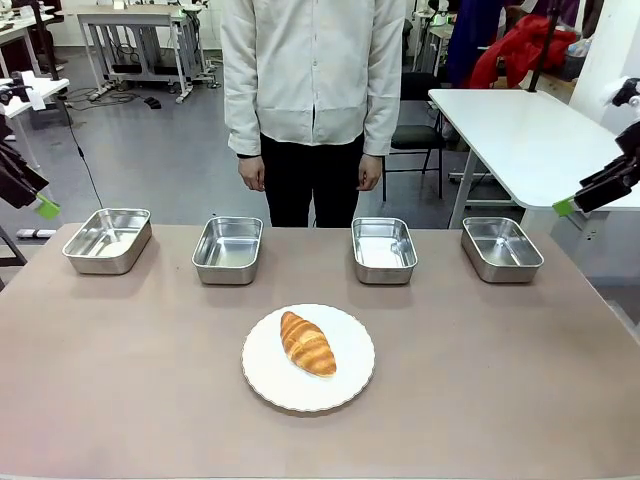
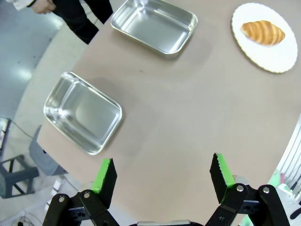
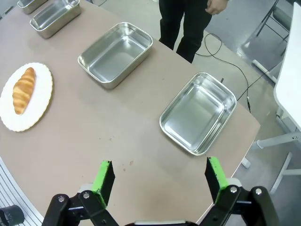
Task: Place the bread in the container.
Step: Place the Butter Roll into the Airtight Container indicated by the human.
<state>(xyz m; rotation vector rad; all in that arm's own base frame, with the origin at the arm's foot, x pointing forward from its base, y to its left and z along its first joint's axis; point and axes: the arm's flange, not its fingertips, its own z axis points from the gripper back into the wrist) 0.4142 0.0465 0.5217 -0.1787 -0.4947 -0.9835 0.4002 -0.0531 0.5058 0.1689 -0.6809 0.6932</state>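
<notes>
The bread [image 1: 307,343], a golden-brown croissant-shaped roll, lies on a round white plate [image 1: 268,378] at the table's middle front. Four identical steel pans stand empty in a row behind it: far left [image 1: 107,240], left of centre [image 1: 228,249], right of centre [image 1: 384,250], far right [image 1: 501,248]. My left gripper [image 1: 46,208] hangs at the left edge, above and beside the far-left pan; its wrist view shows it open [image 2: 163,176] over bare table. My right gripper [image 1: 565,206] hovers off the right side, also open [image 3: 159,179]. Both are far from the bread [image 2: 263,32] [image 3: 23,90].
A person [image 1: 312,90] stands at the far side behind the middle pans, hands hanging down. A white table [image 1: 520,130] stands at the back right. Bare brown tabletop [image 1: 480,380] surrounds the plate on both sides.
</notes>
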